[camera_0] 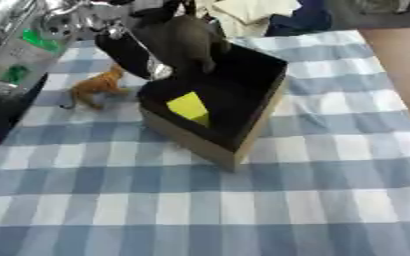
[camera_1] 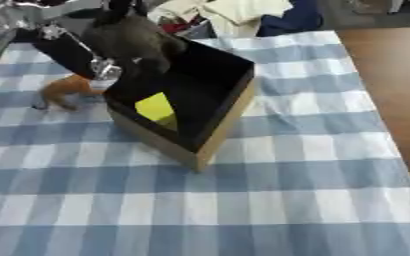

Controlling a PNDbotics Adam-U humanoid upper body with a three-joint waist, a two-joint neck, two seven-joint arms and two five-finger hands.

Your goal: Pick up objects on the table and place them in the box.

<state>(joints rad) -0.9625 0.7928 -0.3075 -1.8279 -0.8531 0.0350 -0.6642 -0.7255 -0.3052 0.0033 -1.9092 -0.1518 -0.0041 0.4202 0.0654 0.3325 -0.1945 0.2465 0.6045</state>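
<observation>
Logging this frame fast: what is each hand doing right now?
Left hand: over the box's far corner with a grey object; whether its fingers are open or shut cannot be told.
Right hand: not in view.

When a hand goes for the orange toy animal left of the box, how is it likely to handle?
The orange toy animal stands on thin legs on the checked cloth, so a sideways nudge would probably tip it. It looks small and probably light. Its narrow body should suit a pinch.
</observation>
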